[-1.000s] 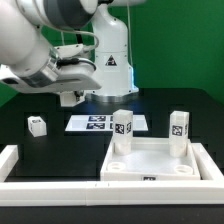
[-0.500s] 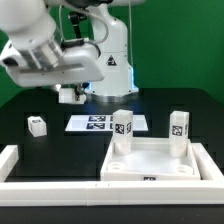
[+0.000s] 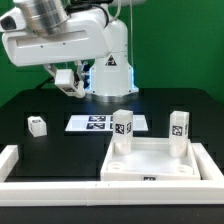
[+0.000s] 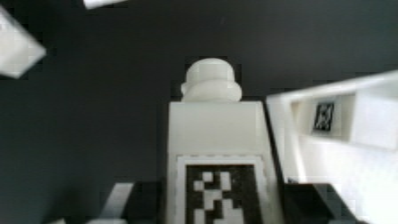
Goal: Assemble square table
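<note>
Lifting higher than before, the end effector [image 3: 68,80] is clamped on a leg [image 4: 214,140].

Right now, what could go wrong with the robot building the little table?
The gripper seems to hold a leg high up; it could slip and fall. Carrying it to the table top, it could bump the two standing legs.
</note>
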`<action>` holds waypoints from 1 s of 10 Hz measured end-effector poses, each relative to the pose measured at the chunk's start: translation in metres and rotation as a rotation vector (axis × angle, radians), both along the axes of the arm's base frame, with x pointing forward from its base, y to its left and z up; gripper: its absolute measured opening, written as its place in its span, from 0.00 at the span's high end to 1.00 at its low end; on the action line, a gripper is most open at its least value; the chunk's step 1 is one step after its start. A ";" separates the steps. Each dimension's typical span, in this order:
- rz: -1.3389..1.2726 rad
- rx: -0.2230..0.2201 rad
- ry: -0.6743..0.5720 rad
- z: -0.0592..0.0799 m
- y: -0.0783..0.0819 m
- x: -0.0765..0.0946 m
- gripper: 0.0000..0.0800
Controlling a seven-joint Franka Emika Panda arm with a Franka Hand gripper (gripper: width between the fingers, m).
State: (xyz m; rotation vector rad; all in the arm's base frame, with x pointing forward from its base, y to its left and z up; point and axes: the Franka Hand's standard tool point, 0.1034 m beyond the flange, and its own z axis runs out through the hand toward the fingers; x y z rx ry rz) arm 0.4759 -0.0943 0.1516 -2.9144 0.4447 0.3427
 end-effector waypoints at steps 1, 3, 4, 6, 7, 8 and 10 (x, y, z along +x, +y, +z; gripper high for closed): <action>-0.020 -0.043 -0.073 0.001 0.000 0.008 0.64; -0.089 -0.133 -0.189 0.011 0.042 0.049 0.64; -0.156 -0.162 -0.252 0.014 0.065 0.075 0.64; -0.304 -0.189 -0.380 0.015 0.123 0.120 0.64; -0.342 -0.191 -0.412 0.013 0.147 0.123 0.64; -0.336 -0.189 -0.457 0.013 0.151 0.124 0.64; -0.374 -0.166 -0.572 0.009 0.170 0.124 0.64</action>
